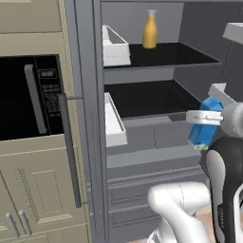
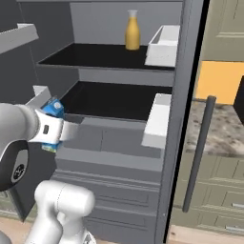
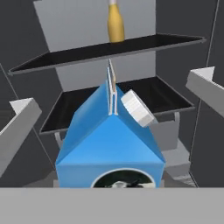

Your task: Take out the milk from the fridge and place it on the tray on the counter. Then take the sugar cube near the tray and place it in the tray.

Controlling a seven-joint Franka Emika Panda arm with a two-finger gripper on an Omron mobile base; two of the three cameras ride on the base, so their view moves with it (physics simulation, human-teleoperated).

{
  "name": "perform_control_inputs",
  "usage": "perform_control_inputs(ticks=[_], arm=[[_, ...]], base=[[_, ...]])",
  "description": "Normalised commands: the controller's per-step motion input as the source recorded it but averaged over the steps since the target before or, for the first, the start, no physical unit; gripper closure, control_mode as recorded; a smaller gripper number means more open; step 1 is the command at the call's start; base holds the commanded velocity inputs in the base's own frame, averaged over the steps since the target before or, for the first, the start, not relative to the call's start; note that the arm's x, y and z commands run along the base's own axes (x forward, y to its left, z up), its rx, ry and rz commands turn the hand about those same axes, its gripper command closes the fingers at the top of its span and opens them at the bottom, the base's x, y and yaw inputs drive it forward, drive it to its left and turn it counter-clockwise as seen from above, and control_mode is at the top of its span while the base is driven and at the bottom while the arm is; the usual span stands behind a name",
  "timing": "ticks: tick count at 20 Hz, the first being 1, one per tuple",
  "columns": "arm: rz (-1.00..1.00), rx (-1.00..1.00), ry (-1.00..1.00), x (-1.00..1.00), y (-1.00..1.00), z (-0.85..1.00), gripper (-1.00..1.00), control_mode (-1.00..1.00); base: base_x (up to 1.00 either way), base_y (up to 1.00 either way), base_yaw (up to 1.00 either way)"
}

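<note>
With my gripper (image 1: pixel 205 124) closed partway around the milk (image 1: pixel 205 127), I have the carton held in the air just in front of the open fridge (image 1: pixel 156 137), clear of its black shelves. By my judgement the first half is only begun: the carton has yet to be carried to the tray on the counter, and the sugar cube is not yet handled.

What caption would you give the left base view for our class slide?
Robot's tool shut on the blue milk, in front of the open fridge; a yellow bottle stands on the top shelf.
</note>
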Motion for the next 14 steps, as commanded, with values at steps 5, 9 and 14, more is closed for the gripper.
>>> perform_control_inputs(ticks=[5,9,14], arm=[[0.00,0.00,0.00,0.00,0.00,0.00,1.00,1.00],[0.00,0.00,0.00,0.00,0.00,0.00,1.00,1.00],[0.00,0.00,0.00,0.00,0.00,0.00,1.00,1.00]], base=[[-1.00,-0.09,-0.11],[-1.00,-0.54,-0.15],[-0.73,-0.60,-0.54]])
